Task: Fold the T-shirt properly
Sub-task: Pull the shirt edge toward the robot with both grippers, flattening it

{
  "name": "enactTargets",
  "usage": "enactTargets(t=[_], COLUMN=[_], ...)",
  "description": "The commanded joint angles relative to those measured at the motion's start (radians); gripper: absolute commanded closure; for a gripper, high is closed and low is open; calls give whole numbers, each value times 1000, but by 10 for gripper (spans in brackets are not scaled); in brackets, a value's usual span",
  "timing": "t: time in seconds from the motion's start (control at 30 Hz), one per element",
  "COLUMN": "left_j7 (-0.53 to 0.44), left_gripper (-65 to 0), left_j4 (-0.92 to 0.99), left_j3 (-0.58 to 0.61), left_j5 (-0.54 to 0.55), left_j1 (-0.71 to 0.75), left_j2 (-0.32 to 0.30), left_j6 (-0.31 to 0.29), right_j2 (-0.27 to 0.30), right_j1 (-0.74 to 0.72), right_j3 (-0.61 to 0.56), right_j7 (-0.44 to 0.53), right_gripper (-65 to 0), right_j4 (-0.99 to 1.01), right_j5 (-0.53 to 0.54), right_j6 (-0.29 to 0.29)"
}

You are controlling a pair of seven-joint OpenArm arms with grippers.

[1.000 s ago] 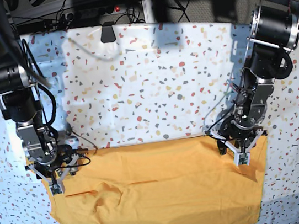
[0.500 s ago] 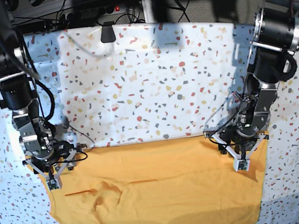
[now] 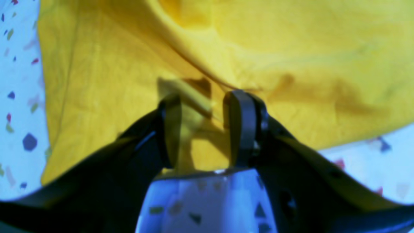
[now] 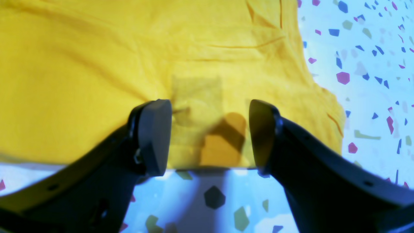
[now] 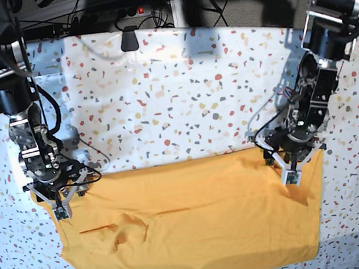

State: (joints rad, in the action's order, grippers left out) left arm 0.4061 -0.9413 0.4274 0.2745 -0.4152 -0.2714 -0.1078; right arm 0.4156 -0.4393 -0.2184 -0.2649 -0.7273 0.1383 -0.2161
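Observation:
The orange-yellow T-shirt (image 5: pixel 193 233) lies spread over the near half of the table, with its far edge running straight between the two grippers. My left gripper (image 5: pixel 292 171) is at the shirt's far right corner. In the left wrist view this gripper (image 3: pixel 207 106) has its fingers part open over the T-shirt (image 3: pixel 291 48) near its edge. My right gripper (image 5: pixel 61 204) is at the far left corner. In the right wrist view this gripper (image 4: pixel 210 129) stands open over the flat edge of the T-shirt (image 4: pixel 97 48).
The table (image 5: pixel 180 94) wears a white speckled cover, bare behind the shirt. A black clip (image 5: pixel 129 40) sits at the far edge, with cables behind it. The shirt's near edge hangs at the table's front edge.
Both grippers have moved a little toward the back of the table. The shirt's far edge moved back with them, and its right side has drawn tighter.

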Motion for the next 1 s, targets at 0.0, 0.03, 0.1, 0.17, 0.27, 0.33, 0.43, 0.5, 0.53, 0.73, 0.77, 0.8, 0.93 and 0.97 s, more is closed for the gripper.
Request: enactTargets(t=[0.0,0.03,0.1,0.17,0.27,0.33,0.43,0.5,0.53,0.73,0.77,0.8,0.93,0.97], left_j7=[74,91,99,98,98,94,85,73,74,100,108,120,151,153], left_gripper=[-245,-245,-245,-245,-245,-245,-245,-245,-245,-245,-245,-245,-245,-245], left_j4=[-17,-26,-34,-34,-34,-34,-35,-35,-35,-35,-35,-35,-36,-36], left_j3=[2,2,2,2,0,-2,-2,-2,-2,-2,-2,-2,-2,-2], left_j5=[-11,-11,-11,-12,-12,-12,-12,-12,-12,-12,-11,-12,-12,-12], left_j1=[-8,-4,4,16,32,45,53,52,52,56,56,55,56,56], left_j2=[-10,-12,-12,-12,-12,-12,-12,-12,-12,-12,-12,-12,-12,-12], left_j6=[-2,-2,-2,-2,-1,-2,-1,-1,-2,-2,-1,-1,-1,-1], right_j2=[11,11,11,12,16,16,16,16,16,16,16,16,17,16], right_j1=[13,16,29,51,101,142,198,224,230,282,294,306,358,371], right_j3=[-3,-3,-3,-3,5,32,91,140,165,296,311,322,334,334], right_j7=[-122,-134,-150,-154,-156,-159,-159,-162,-178,-220,-222,-222,-222,-222], right_gripper=[-378,-378,-378,-378,-378,-378,-378,-378,-378,-378,-378,-378,-378,-378], right_j4=[3,-3,-21,-45,-90,-127,-185,-220,-235,-275,-278,-282,-313,-326], right_j5=[-5,8,23,22,23,23,23,24,34,83,83,83,82,82], right_j6=[-3,-3,-4,-4,-4,-4,-5,-25,-45,-136,-152,-167,-178,-178])
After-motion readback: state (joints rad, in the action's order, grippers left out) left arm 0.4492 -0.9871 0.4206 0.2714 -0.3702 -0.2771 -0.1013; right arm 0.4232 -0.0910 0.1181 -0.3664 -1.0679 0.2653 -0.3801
